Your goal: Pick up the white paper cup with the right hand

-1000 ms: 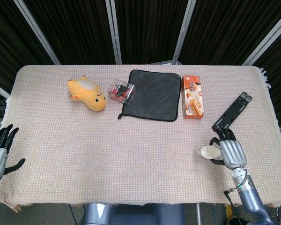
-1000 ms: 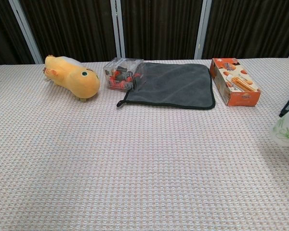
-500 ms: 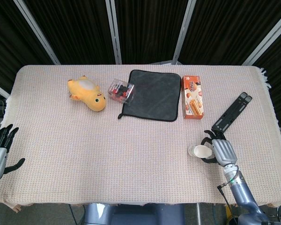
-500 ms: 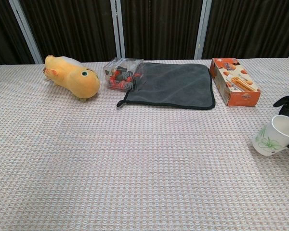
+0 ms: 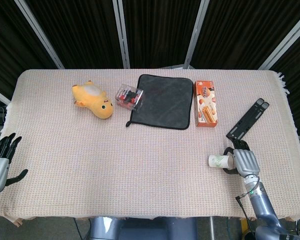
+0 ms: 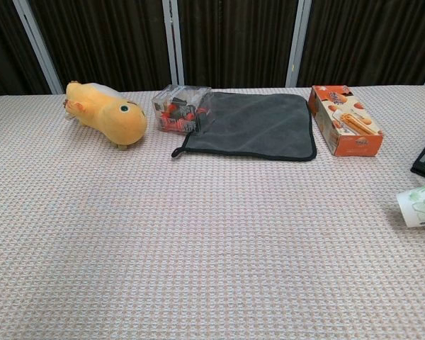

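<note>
Now, head view first.
Cup place: the white paper cup (image 5: pixel 218 161) sits near the bench (image 5: pixel 140 165) front right corner, held in my right hand (image 5: pixel 244 162), just short of the black stand (image 5: pixel 247 120).
Right hand: my fingers are wrapped round the cup's right end; I judge it a hold, though the contact itself is hidden under the hand.
Left hand: my left hand (image 5: pixel 0 159) hangs off the front left edge, fingers spread, holding nothing.
Cup axis: long axis roughly level, running left to right; which end is the mouth I cannot tell.

Chest view next.
Cup place: the white paper cup (image 6: pixel 419 205) shows at the right edge, lying sideways, green leaf print on its wall.
Right hand: out of this picture.
Handling: I judge it light, thin-walled and easily crushed, a little slick.
Where to hold: around the wall near the stiffer rim, with gentle pressure.
</note>
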